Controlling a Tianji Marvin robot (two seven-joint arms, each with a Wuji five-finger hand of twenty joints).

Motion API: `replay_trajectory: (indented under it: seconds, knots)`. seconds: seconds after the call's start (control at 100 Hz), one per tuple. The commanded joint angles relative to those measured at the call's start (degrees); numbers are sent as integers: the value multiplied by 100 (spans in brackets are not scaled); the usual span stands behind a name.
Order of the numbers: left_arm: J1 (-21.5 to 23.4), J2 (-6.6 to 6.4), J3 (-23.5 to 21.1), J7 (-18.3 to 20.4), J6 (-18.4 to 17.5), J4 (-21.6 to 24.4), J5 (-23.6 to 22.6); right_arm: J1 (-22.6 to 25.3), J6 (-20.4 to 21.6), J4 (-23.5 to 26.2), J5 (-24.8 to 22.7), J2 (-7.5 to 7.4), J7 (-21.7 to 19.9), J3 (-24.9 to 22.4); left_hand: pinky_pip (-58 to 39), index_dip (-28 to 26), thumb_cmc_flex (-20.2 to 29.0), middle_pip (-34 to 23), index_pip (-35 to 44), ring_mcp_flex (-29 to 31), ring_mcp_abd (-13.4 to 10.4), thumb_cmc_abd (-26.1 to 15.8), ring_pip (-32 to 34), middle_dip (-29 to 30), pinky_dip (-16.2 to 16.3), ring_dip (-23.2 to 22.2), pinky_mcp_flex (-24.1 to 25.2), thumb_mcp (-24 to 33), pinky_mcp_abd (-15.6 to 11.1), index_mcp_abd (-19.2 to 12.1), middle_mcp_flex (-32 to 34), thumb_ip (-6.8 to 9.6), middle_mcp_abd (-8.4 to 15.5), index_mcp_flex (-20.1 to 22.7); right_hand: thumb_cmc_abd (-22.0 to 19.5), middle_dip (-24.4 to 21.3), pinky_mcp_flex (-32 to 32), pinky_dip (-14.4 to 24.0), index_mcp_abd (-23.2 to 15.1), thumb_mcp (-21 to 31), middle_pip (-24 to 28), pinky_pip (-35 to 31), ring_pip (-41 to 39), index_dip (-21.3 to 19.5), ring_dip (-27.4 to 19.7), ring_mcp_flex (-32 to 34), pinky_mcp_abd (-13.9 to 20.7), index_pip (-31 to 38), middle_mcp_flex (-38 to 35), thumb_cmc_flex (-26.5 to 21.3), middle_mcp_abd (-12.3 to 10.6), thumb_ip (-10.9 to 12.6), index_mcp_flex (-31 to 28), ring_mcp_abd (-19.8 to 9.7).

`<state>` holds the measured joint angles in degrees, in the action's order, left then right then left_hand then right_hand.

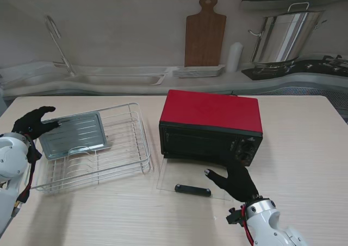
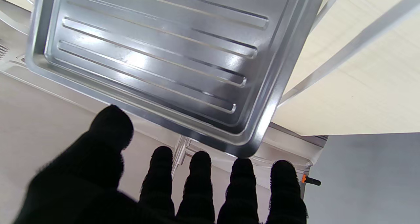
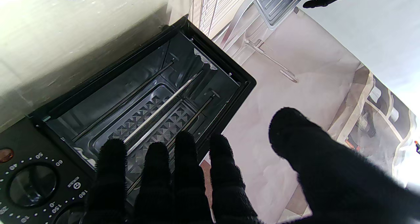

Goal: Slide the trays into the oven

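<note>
Baking tray (image 1: 72, 134): metal, ribbed, propped tilted in the wire dish rack (image 1: 128, 164), just beyond the fingertips of the left hand (image 1: 33, 123). The long axis is laid left to right, ribs parallel to it. Left hand: fingers spread, at the tray's left rim; contact cannot be told.

Oven (image 1: 211, 125): red top, black front, glass door (image 1: 187, 183) folded down flat on the table (image 1: 304, 148), opening towards the robot. Right hand (image 1: 235, 181): fingers apart, nothing held, hovering above the door's right part.

Left wrist view: tray's ribbed inner face is seen over the fingertips (image 2: 200, 161). Right wrist view: oven cavity (image 3: 154, 102) with inner rails is shown, and control dials (image 3: 31, 184).
</note>
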<state>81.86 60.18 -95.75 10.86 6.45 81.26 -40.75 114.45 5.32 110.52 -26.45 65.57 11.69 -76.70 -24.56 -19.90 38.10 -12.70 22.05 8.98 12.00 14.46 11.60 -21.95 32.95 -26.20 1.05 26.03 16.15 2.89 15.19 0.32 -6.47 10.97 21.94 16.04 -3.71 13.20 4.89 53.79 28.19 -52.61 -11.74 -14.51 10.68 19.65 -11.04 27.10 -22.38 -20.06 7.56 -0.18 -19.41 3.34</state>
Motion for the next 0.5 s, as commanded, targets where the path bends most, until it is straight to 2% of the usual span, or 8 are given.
replay_trajectory:
  seconds: [0.0, 0.16, 0.25, 0.32, 0.41, 0.49]
  knots:
    - [-32, -6, 6, 139, 25, -33, -74, 39, -34, 24, -23, 24, -96, -5, -355, 183, 49, -115, -250, 108, -174, 267, 109, -96, -139, -63, 70, 480, -218, 49, -206, -279, 186, -238, 34, -53, 35, -75, -57, 70, -52, 45, 68, 97, -71, -161, 27, 51, 146, 215, -211, 366, 131, -262]
    - [-98, -24, 56, 169, 88, -168, -160, 26, -70, 13, -27, 27, -93, -26, -742, 78, 353, -268, -135, 292, -212, 584, 257, -133, -151, -103, -11, 974, -269, 44, -72, -349, 243, -213, 37, -51, 24, -67, -54, 75, -49, 30, 63, 97, -68, -152, 27, 50, 139, 211, -214, 367, 121, -250]
    - [-96, -35, 63, 225, 117, -192, -191, 27, -86, 12, -25, 27, -97, -33, -1068, -232, 414, -459, 500, 484, -210, 604, 433, -234, -173, -181, -60, 1059, -262, 23, 188, -373, 267, -234, 33, -49, 19, -65, -48, 79, -46, 25, 60, 97, -67, -146, 31, 51, 143, 216, -210, 366, 119, -258]
    - [-97, -39, 68, 239, 139, -213, -194, 35, -97, 16, -21, 27, -101, -38, -1207, -338, 438, -719, 795, 701, -194, 616, 557, -370, -193, -229, -124, 1087, -266, -7, 595, -380, 251, 4, 34, -46, 15, -62, -58, 74, -40, 20, 65, 96, -69, -157, 31, 51, 140, 214, -215, 365, 122, -244]
    - [-91, -45, 72, 277, 144, -220, -199, 47, -108, 19, -11, 29, -98, -42, -1430, -583, 445, -1032, 1288, 913, -242, 636, 694, -591, -271, -273, -188, 1137, -318, -133, 885, -395, 376, 150, 33, -45, 15, -59, -58, 77, -36, 18, 60, 95, -67, -149, 33, 53, 139, 217, -217, 367, 122, -255]
    - [-95, -41, 81, 243, 127, -242, -209, 57, -111, 18, -3, 32, -88, -40, -1635, -1091, 445, -1442, 1986, 1085, -251, 659, 839, -927, -346, -338, -258, 1212, -332, -283, 1105, -408, 462, 215, 35, -43, 8, -57, -50, 79, -33, 12, 61, 95, -67, -152, 38, 54, 140, 212, -214, 367, 121, -254]
